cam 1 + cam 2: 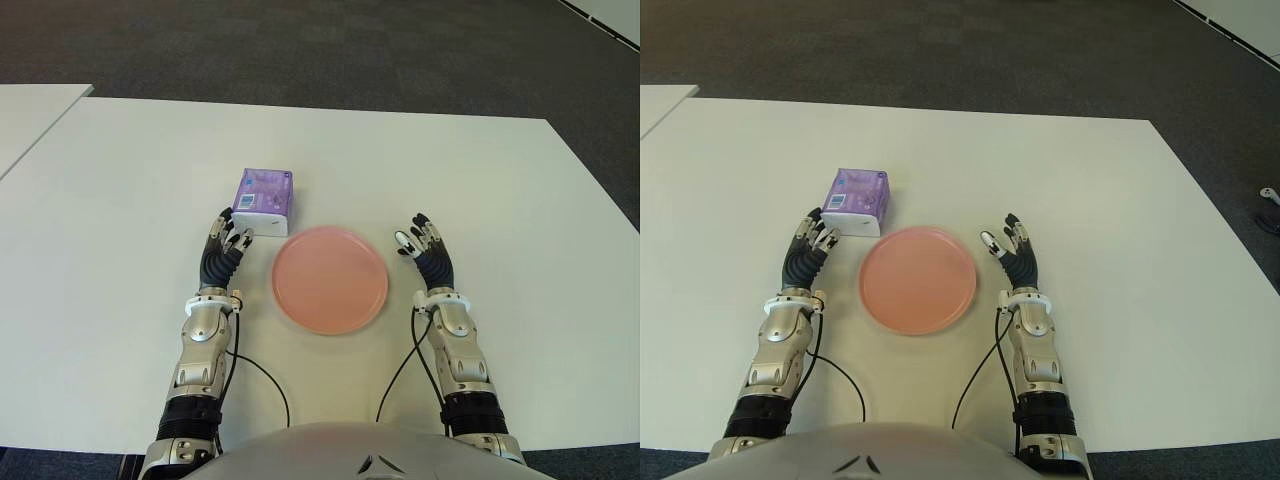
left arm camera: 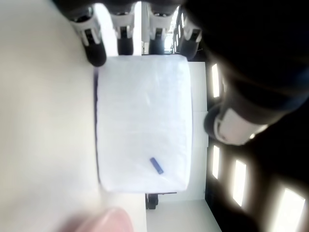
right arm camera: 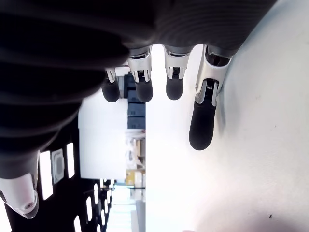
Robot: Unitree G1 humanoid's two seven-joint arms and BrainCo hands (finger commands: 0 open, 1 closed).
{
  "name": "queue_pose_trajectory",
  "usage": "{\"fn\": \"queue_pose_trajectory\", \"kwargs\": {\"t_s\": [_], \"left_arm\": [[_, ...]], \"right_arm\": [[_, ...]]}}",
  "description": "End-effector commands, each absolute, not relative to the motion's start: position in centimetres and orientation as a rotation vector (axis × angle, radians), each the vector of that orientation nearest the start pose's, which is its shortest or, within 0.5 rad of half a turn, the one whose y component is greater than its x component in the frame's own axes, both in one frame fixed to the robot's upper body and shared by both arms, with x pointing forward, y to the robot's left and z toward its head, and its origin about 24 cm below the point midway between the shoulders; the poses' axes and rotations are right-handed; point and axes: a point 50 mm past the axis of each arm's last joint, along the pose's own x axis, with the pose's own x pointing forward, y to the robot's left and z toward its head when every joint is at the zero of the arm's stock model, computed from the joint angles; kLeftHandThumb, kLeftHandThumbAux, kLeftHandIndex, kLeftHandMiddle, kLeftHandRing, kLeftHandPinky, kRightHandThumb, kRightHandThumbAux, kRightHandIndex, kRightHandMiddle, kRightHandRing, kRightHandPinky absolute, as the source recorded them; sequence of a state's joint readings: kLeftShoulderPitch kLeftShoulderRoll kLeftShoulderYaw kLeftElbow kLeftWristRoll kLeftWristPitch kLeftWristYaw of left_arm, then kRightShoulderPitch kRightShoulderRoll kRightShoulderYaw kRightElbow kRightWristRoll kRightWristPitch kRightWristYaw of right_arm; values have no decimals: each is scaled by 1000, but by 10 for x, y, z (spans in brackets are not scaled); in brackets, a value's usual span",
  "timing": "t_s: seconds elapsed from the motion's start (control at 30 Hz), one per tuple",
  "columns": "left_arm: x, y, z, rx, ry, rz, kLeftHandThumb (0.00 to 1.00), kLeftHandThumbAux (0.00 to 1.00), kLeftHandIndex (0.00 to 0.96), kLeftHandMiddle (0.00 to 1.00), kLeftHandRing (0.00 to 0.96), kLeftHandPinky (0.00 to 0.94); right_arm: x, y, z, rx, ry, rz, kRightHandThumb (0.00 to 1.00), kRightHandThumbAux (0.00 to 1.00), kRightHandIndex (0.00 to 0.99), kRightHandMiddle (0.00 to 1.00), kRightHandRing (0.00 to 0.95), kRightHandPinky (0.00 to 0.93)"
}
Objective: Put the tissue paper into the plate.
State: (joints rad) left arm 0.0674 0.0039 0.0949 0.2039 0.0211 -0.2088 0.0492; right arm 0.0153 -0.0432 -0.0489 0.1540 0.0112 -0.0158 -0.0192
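You had the tissue pack [image 1: 264, 202] lying flat on the white table [image 1: 120, 180], toward the middle, just beyond the far-left rim of the pink plate [image 1: 330, 279] and not yet in it. The plate sat nearer the table's near edge, bare. Your left hand [image 1: 226, 243] was at the pack's near end, fingers [image 2: 94, 41] extended over its near edge in the wrist view, not closed around it; actual contact could not be confirmed. Your right hand [image 1: 423, 245] showed just right of the plate, fingers spread, holding nothing. Judged progress: grasp not made; closing, lifting, carrying and release into the plate all remained.
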Motion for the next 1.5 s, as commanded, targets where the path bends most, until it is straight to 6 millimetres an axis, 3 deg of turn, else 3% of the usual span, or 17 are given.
{"fn": "queue_pose_trajectory", "kwargs": {"t_s": [0.03, 0.53, 0.8, 1.0, 1.2, 1.5], "left_arm": [[224, 179, -12, 43, 109, 150, 53, 611, 0, 0, 0, 0], [225, 179, -11, 61, 112, 149, 47, 613, 0, 0, 0, 0], [232, 191, -3, 118, 95, 157, 52, 592, 0, 0, 0, 0], [249, 219, 33, 259, -55, 169, 76, 557, 0, 0, 0, 0], [272, 243, 78, 564, -299, 249, 136, 501, 0, 0, 0, 0], [280, 264, 108, 830, -518, 364, 172, 506, 0, 0, 0, 0]], "right_arm": [[232, -173, -21, -28, 282, -76, 24, 582, 0, 0, 0, 0], [234, -174, -23, -49, 255, -67, 9, 576, 0, 0, 0, 0], [236, -175, -25, -50, 235, -51, 10, 570, 0, 0, 0, 0], [237, -175, -27, -47, 224, -37, 15, 569, 0, 0, 0, 0], [238, -175, -30, -34, 219, -25, 18, 577, 0, 0, 0, 0], [238, -174, -32, -22, 222, -25, 19, 594, 0, 0, 0, 0]]}}
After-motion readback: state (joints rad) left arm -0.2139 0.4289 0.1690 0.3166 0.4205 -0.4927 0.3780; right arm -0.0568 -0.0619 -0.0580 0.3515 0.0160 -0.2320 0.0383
